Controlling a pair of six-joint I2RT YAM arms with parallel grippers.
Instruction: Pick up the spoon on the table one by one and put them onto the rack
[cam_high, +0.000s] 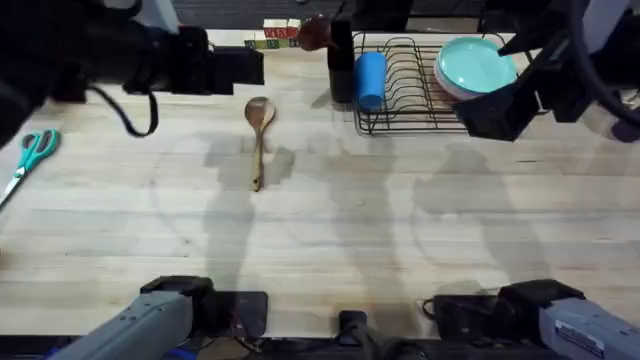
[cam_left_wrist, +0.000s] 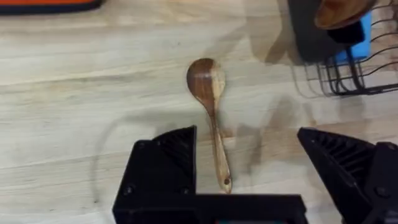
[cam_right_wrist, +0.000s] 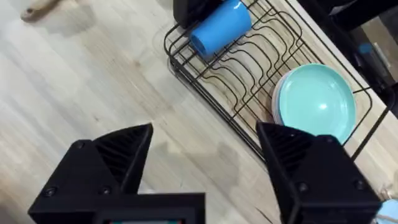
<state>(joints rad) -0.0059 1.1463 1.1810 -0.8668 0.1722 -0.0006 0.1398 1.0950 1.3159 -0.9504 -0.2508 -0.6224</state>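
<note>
I see the lighter wooden spoon (cam_high: 258, 136) lying flat on the table (cam_high: 330, 240), well apart from the rack (cam_high: 408, 95). The darker spoon (cam_high: 314, 32) already stands in the rack's utensil holder (cam_high: 341, 62), so I judge one done, one left. My left gripper (cam_left_wrist: 249, 171) hangs wide open above the handle; my right gripper (cam_right_wrist: 205, 165) gapes empty beside the rack.
</note>
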